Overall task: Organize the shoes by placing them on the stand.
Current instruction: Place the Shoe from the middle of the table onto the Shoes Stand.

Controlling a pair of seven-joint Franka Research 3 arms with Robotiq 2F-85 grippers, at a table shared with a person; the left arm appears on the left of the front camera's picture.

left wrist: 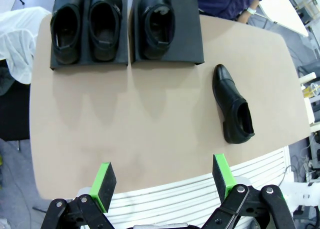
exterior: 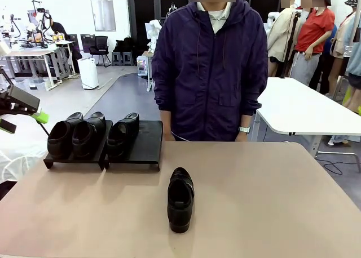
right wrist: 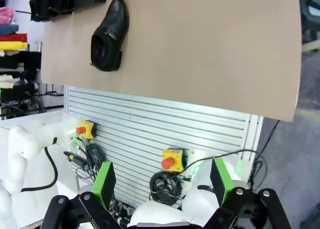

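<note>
While three shoes (left wrist: 107, 21) fill stands (left wrist: 167, 49), emergency buttons (right wrist: 172, 161) show.

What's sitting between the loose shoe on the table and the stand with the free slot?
Nothing: from the loose shoe to the half-filled stand there is just bare tabletop, clearest in the left wrist view.

Three black glossy shoes (exterior: 93, 135) sat on the stand (exterior: 148, 145): two on the left platform, one on the right. The fourth shoe (exterior: 180, 199) lay on the table, apart.
</note>
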